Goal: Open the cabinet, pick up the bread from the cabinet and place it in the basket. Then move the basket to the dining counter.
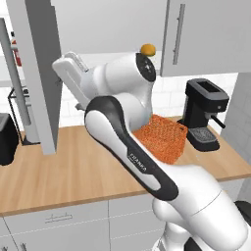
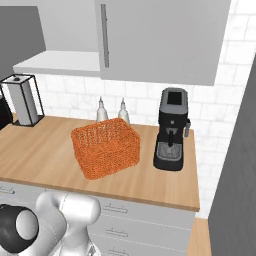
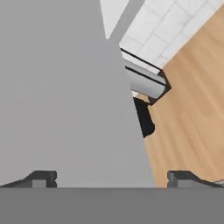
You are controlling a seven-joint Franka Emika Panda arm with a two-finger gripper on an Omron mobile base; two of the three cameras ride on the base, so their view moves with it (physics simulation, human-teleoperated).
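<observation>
The cabinet's left door (image 1: 30,73) stands swung out toward me, and its pale shelf (image 2: 55,62) is exposed. The bread (image 1: 147,49), a small golden bun, sits on that shelf just left of the shut right door (image 1: 206,34). The orange woven basket (image 1: 163,137) (image 2: 106,147) rests on the wood worktop below, partly behind my arm in the left base view. My gripper (image 3: 113,179) is open, fingertips (image 3: 41,178) wide apart, facing the flat grey door panel (image 3: 65,87) at close range. My hand (image 1: 68,71) sits by the open door's edge, left of the bread.
A black coffee machine (image 1: 203,112) (image 2: 170,130) stands right of the basket. Two small bottles (image 2: 101,110) stand behind the basket by the tiles. A paper towel holder (image 2: 22,100) (image 3: 146,83) and a dark appliance (image 1: 7,137) occupy the worktop's left end.
</observation>
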